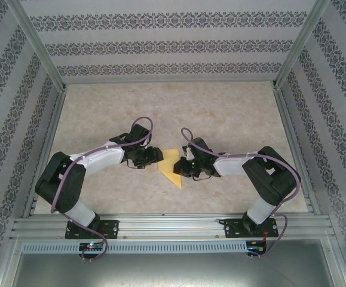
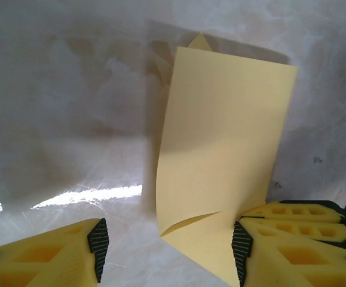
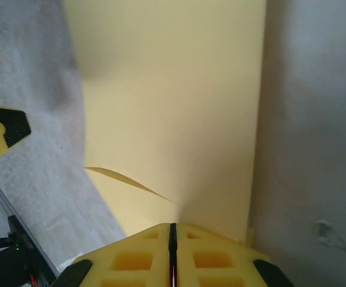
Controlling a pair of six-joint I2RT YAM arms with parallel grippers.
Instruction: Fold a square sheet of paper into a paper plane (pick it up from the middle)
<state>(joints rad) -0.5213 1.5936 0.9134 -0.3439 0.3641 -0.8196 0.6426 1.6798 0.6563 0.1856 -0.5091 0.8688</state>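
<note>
The yellow-orange sheet of paper [image 1: 171, 165] lies folded on the table between the two arms. In the left wrist view one panel of the paper [image 2: 226, 131] stands up from the table, with a flap curling at its base. My left gripper [image 2: 170, 248] is open and low over the table, its right fingertip [image 2: 242, 248] above the paper's lower edge. My right gripper [image 3: 173, 230] is shut on the paper [image 3: 173, 89] at the foot of the raised panel. From above, the left gripper [image 1: 155, 156] and right gripper [image 1: 184, 168] flank the paper.
The beige marbled tabletop [image 1: 232, 113] stretches behind and beside the arms. Patterned walls and an aluminium frame [image 1: 292, 137] close it in. A metal rail [image 1: 173, 227] carries both arm bases at the near edge.
</note>
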